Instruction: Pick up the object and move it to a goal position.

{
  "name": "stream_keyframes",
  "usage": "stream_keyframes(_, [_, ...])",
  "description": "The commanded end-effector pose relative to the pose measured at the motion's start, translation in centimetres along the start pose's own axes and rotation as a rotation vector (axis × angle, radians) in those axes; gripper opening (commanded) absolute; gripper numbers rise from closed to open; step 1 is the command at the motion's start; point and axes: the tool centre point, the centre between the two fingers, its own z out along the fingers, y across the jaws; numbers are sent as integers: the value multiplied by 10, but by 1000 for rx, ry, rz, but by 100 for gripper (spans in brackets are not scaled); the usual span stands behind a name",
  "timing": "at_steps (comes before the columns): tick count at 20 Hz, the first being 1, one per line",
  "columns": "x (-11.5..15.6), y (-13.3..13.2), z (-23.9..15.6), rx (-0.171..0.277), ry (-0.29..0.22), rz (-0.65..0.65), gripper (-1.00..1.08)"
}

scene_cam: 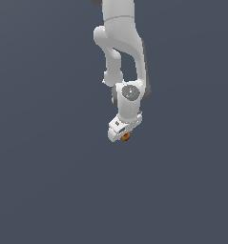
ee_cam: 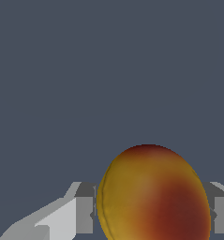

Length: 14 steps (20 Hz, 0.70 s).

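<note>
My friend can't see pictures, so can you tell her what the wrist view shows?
A roundish orange-yellow object with a dark red patch fills the lower part of the picture, sitting between the two grey-white fingers of the robot's claw, one on each side. Everything behind it is plain dark blue-grey.

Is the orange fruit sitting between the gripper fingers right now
Yes, in the wrist view the object sits between both gripper fingers.
</note>
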Motion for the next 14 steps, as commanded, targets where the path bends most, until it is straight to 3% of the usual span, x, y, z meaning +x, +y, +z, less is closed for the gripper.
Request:
stream_keyframes(1, [0,-2,1,2,-2,-2,-100])
stream_keyframes(14, [9,0,-15,2,-1,-2,-100])
